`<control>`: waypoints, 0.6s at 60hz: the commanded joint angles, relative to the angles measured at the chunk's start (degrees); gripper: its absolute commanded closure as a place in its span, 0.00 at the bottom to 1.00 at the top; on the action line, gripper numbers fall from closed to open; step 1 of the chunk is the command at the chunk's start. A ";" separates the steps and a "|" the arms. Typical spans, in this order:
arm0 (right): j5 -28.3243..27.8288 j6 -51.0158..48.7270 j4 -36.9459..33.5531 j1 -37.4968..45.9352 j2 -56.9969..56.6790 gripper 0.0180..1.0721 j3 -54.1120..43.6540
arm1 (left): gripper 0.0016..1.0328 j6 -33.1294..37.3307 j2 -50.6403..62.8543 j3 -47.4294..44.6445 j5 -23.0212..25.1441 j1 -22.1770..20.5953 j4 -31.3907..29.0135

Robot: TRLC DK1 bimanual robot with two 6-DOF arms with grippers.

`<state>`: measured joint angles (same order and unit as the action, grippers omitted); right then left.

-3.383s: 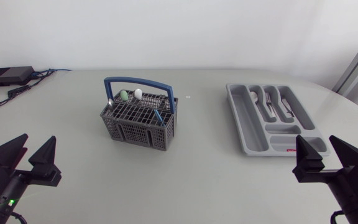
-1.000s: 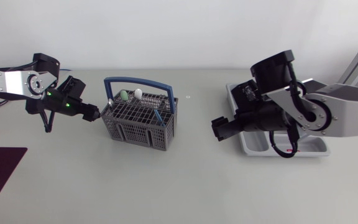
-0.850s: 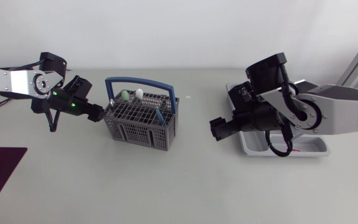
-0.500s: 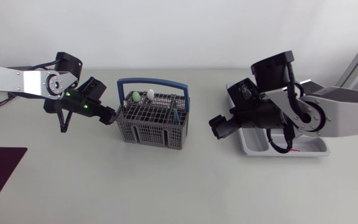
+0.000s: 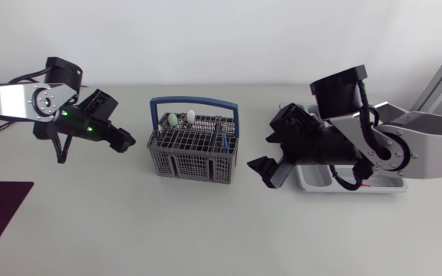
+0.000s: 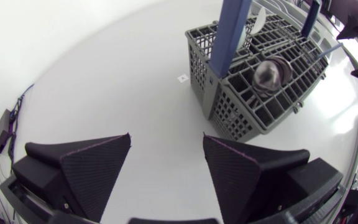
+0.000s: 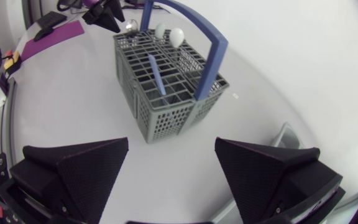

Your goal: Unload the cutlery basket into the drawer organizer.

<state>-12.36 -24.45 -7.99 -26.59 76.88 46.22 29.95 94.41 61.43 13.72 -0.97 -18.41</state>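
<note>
basket [image 5: 194,142] ×1, between both grippers | organizer [image 5: 386,182] ×1, right of basket, partly behind right arm | left gripper [image 5: 126,142] spread, pointing steeply down, left of basket, apart | right gripper [image 5: 263,149] spread, right of basket, apart

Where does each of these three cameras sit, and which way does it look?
Head view: fixed above the table, looking down; shows left arm and right arm, left gripper and right gripper flanking the cutlery basket, drawer organizer partly behind the right arm.
Left wrist view: on the left arm's last link, facing the basket across the table; its own open gripper shows.
Right wrist view: on the right arm's last link, facing the basket from the opposite side; its own open gripper shows.
Shared: all three see the basket.
</note>
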 commanded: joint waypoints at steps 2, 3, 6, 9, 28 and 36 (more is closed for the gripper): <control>-3.28 -5.08 -0.71 -0.48 1.34 0.05 2.04 | 0.05 4.59 -5.47 -4.74 0.87 0.45 -0.39; -4.34 -5.70 -0.62 -0.48 1.52 0.05 2.21 | 0.05 5.29 -6.26 -5.44 0.96 0.45 -0.39; -7.15 -6.93 -0.45 -0.22 2.04 0.05 2.74 | 0.05 6.61 -8.19 -7.02 1.58 0.45 -0.22; -10.05 -8.16 -0.19 0.31 2.92 0.05 3.27 | 0.05 7.75 -9.86 -8.26 2.63 0.18 -0.13; -14.71 -15.37 2.01 2.42 11.01 0.12 6.69 | 0.05 11.44 -16.54 -11.77 4.30 -4.48 -0.04; -16.64 -16.51 2.10 4.00 13.73 0.15 9.86 | 0.05 12.76 -18.65 -13.26 6.24 -7.64 -0.04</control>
<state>-27.99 -39.13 -6.96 -23.42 88.88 53.32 40.42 77.54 50.22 18.48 -7.14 -18.37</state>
